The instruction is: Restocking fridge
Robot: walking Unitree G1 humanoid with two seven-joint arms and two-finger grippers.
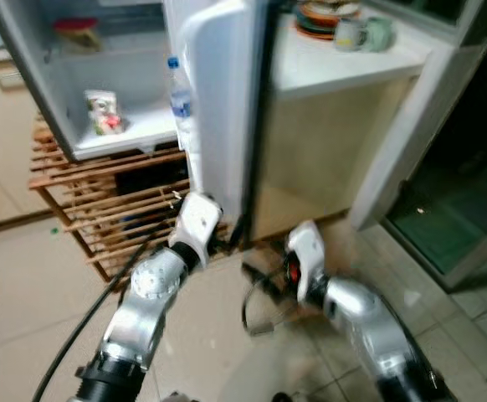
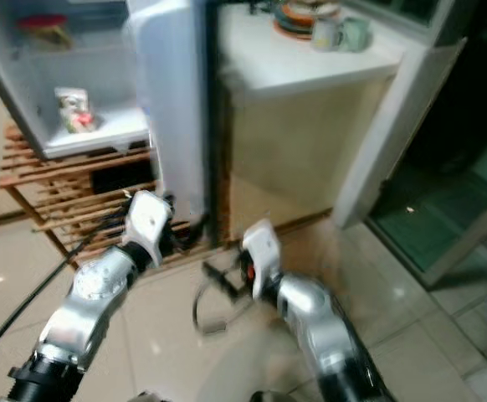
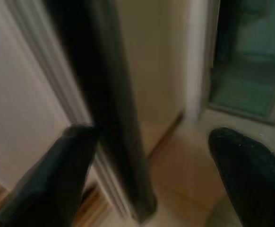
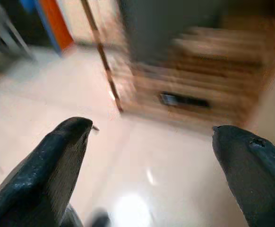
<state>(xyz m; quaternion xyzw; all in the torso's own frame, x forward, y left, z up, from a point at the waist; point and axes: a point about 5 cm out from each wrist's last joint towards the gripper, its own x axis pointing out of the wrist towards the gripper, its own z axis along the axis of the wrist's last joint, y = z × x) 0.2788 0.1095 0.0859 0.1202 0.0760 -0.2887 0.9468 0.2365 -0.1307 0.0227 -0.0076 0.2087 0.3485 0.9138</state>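
The fridge [image 1: 135,126] stands open on my left, with a small packet [image 1: 103,111] on its shelf and a water bottle [image 1: 179,92] in the door [image 1: 227,109], so some stock is in (how much remains I cannot judge). My left gripper [image 3: 147,161] is spread wide, fingers either side of the door's lower edge, touching nothing I can confirm. My right gripper [image 4: 156,161] hangs open and empty over the floor [image 1: 26,285]

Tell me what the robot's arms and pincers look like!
Both arms are shiny silver metal with rounded joints and black cuffs near the bottom. The left arm ends in a white wrist block, with a thin black cable beside it. The right arm has a white wrist with a red spot. Each pincer has two long black fingers.
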